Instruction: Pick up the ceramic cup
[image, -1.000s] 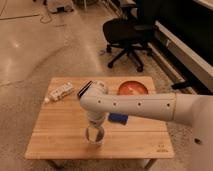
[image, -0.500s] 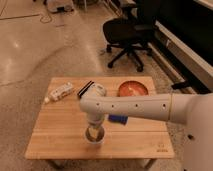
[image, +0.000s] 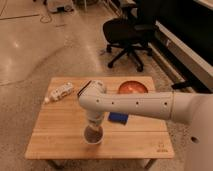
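The ceramic cup (image: 93, 137) is a small white cup standing upright near the front middle of the wooden table (image: 55, 135). My white arm reaches in from the right, and my gripper (image: 94, 127) points straight down into or right over the cup's rim. The wrist hides the fingers.
An orange-brown bowl (image: 132, 88) sits at the back right of the table. A blue object (image: 118, 118) lies just right of the cup. A plastic bottle (image: 58, 93) lies on its side at the back left. A black office chair (image: 127, 32) stands behind the table.
The gripper has stayed at about the same height. The cup has shifted slightly left. The bowl and bottle have not moved.
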